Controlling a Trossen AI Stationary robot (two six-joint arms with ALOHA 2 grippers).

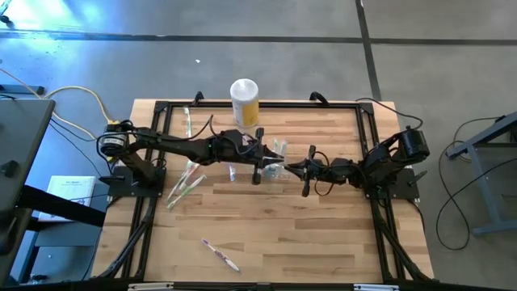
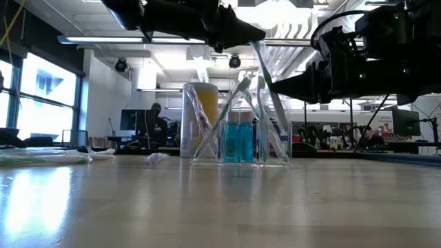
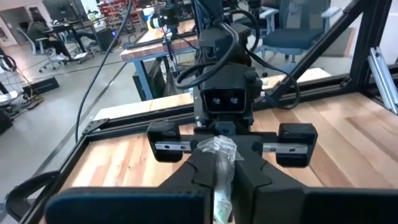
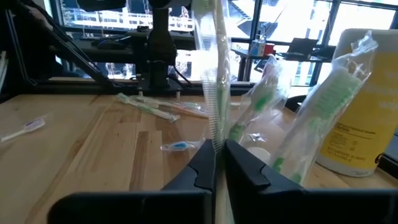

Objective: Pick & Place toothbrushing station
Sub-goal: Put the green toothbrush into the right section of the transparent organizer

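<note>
The clear plastic holder [image 2: 240, 141] stands at the table's middle [image 1: 276, 153], in front of the yellow canister, with several wrapped toothbrushes leaning in it. One clear-wrapped toothbrush [image 2: 270, 96] slants up out of the holder's right end. My left gripper [image 2: 256, 36] is shut on its upper end. My right gripper [image 2: 273, 85] comes level from the table's right and is shut on its middle. More wrapped toothbrushes [image 1: 186, 182] and a small white tube [image 1: 232, 172] lie flat on the table to the left, and a pink one [image 1: 220, 253] lies near the front edge. My left gripper pinches the toothbrush's crumpled wrapper end [image 3: 219, 152] between its two fingers, coming level from the table's left. The toothbrush hangs slanting below the fingers, its lower end inside the holder [image 2: 281, 148]. My right gripper has the toothbrush's wrapped shaft [image 4: 215, 134], just below the bristles, between its two fingertips, which lie across it and come level from the table's right. The toothbrush rises nearly upright from the fingers.
The tall white-topped yellow canister [image 1: 245, 101] stands just behind the holder and shows close by in the right wrist view [image 4: 364, 118]. A dark frame rail [image 1: 258, 104] runs round the tabletop. A person sits in the room beyond [image 2: 156, 120].
</note>
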